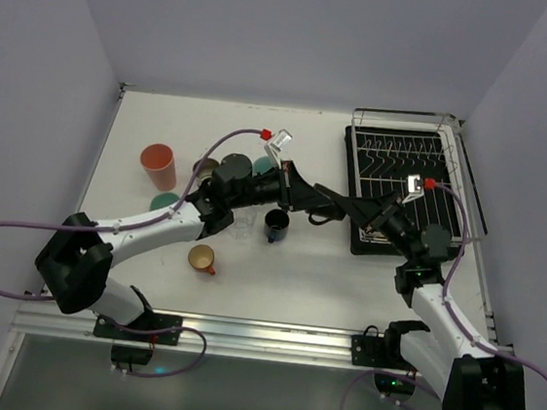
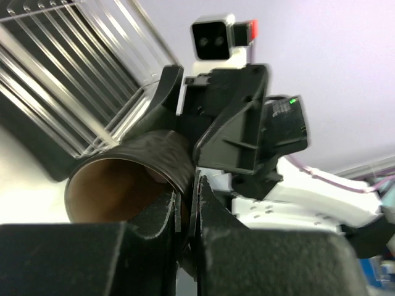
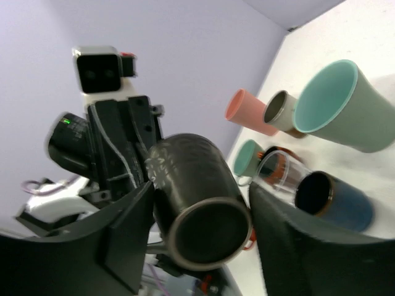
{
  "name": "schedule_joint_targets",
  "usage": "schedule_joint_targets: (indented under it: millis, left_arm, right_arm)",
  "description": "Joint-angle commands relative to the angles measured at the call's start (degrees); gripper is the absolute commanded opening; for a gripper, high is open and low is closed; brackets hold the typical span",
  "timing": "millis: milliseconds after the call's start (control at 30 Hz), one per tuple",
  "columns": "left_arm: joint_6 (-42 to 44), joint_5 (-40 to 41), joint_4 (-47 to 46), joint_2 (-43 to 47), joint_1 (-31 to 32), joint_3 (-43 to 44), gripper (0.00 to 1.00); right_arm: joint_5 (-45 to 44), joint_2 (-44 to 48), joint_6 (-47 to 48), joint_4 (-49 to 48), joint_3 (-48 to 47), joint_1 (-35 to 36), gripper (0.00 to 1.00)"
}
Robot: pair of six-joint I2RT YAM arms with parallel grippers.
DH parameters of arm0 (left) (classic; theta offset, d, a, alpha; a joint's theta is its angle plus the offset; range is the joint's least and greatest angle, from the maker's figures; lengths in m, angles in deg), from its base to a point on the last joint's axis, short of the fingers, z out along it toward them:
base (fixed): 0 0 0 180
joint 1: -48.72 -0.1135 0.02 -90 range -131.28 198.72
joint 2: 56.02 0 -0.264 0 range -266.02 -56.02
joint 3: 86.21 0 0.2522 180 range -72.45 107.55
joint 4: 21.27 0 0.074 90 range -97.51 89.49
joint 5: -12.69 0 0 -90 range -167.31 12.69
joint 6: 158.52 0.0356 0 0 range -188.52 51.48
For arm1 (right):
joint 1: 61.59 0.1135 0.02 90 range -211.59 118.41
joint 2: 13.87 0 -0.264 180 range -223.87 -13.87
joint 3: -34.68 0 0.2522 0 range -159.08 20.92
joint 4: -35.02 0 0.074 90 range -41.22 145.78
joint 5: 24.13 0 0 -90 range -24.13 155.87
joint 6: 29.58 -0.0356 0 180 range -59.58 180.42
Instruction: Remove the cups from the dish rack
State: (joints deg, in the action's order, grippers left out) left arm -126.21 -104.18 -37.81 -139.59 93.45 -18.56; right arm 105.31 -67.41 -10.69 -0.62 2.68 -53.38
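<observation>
Left end effector [image 2: 188,213] pinches black cup [image 3: 197,203] by its rim, at dish rack's [image 1: 408,185] 9 o'clock. Right end effector [image 3: 200,246] spread around it, above bench [image 1: 286,275].

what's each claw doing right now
Left claw: shut, pinching the rim of the dark metallic-brown cup.
Right claw: straddles the same cup; whether it grips cannot be told.

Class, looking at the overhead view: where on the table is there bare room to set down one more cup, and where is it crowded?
Free: the strip of table beyond the arms, left of the dish rack, and the near stretch between the orange cup and the right arm's base. Crowded: the left-centre, where the pink tumbler, teal cups and dark blue cup cluster.
</observation>
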Motion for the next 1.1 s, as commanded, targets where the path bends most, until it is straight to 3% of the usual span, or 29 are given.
schedule_joint_targets:
  millis: [0,67,100,300,400,533,667,867,1067]
  left_arm:
    - [8.78,4.35,6.77,4.99,0.80,2.26,0.00]
    - [14.16,7.17,16.46,7.89,0.88,6.38,0.00]
    - [19.41,10.58,26.69,8.85,1.32,7.62,0.00]
    - [30.00,24.29,65.82,15.18,3.69,14.31,0.00]
    - [28.70,30.70,76.14,18.52,5.97,12.74,0.00]
    - [25.44,33.29,76.81,21.60,6.25,5.02,0.00]
    - [23.24,32.14,68.29,19.77,7.38,-3.60,0.00]
    - [23.33,35.04,59.67,13.35,9.23,-5.81,0.00]
    - [23.41,36.89,56.68,9.83,10.02,-6.25,0.00]
  right_arm:
    - [-0.24,0.62,2.55,0.60,-0.13,0.58,0.73]
    - [0.81,3.16,5.96,5.17,-1.44,0.58,0.90]
    - [0.73,4.66,7.64,11.20,-2.32,0.67,0.99]
    - [-8.23,18.53,24.34,40.39,-6.72,0.58,0.99]
    - [-10.43,21.63,28.74,47.97,-7.42,0.58,0.99]
    - [-10.96,24.61,29.19,50.73,-6.73,0.67,0.99]
    - [-11.23,26.29,28.75,51.69,-6.63,0.67,0.99]
    - [-11.05,27.78,29.45,54.24,-6.72,0.67,0.99]
    - [-11.05,28.23,28.84,54.06,-6.02,0.67,0.99]
